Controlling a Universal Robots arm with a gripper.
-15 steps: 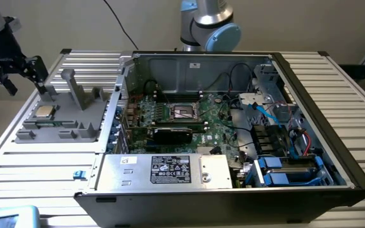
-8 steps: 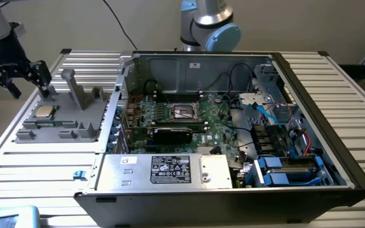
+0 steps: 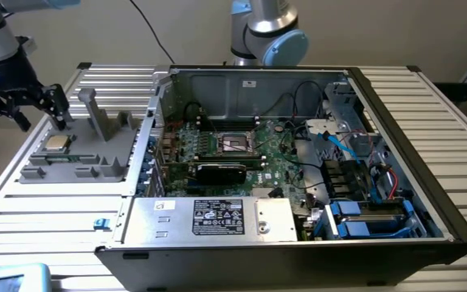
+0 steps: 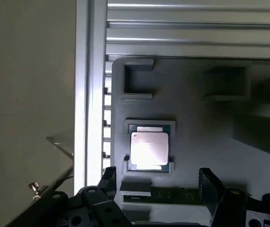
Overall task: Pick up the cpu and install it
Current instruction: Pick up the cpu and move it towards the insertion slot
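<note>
The cpu, a small square chip with a dull silver top, lies flat in a pocket of the grey holder tray at the exterior view's left. My gripper hangs above the tray's far left corner, a little above and beside the cpu, with its black fingers spread apart and nothing between them. The open socket sits on the motherboard inside the computer case.
The open computer case holds a black graphics card, a silver power supply box, cables and blue drive bays. Upright grey posts stand on the tray close to the cpu. A second arm's base stands behind the case.
</note>
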